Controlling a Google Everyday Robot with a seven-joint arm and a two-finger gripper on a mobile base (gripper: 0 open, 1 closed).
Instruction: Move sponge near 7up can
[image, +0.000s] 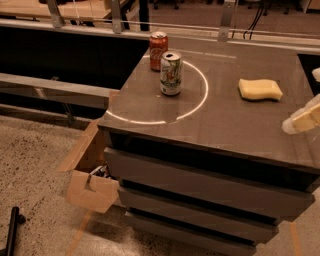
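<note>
Gripper (304, 119), mostly cropped, apparently hangs near sponge (260, 89).

The sponge (260, 89) lies on the tabletop (225, 125), well apart from the upright 7up can (171, 73). A red can (158, 50) stands just behind the 7up can. The pincer (302, 120) hangs at the right edge.

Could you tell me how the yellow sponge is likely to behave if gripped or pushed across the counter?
The sponge looks like soft foam with pinched sides, so it would probably compress under a grip and weigh little. Lying flat, it should slide rather than roll or tip. The end effector is at the view's right edge, apart from it.
</note>
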